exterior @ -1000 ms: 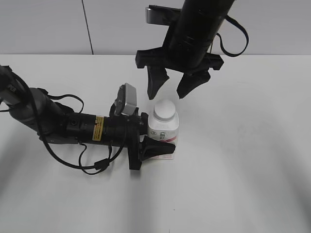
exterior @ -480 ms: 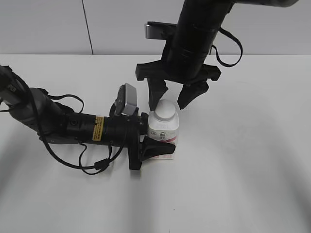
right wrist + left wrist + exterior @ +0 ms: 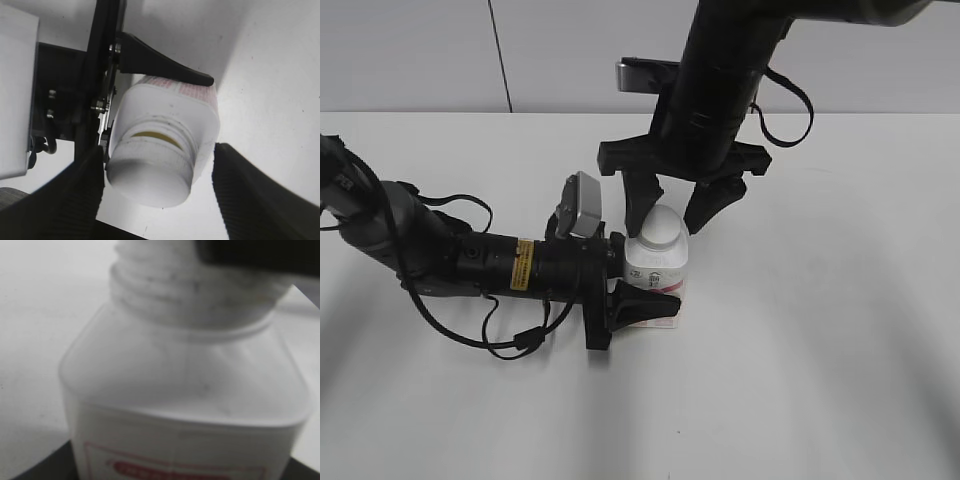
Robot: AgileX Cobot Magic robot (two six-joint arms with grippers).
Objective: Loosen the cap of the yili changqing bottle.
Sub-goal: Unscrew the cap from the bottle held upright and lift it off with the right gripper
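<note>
Left hand [image 3: 645, 305] blocks bottle [image 3: 655, 270]; cap [image 3: 661, 226] unobstructed.

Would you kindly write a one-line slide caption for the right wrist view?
Open right gripper straddles the white cap without touching it, while the left gripper clamps the pink-labelled bottle upright.

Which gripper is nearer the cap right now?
Right. The right gripper hangs open with a finger on either side of the cap, not gripping. The left gripper clamps the bottle lower down.
</note>
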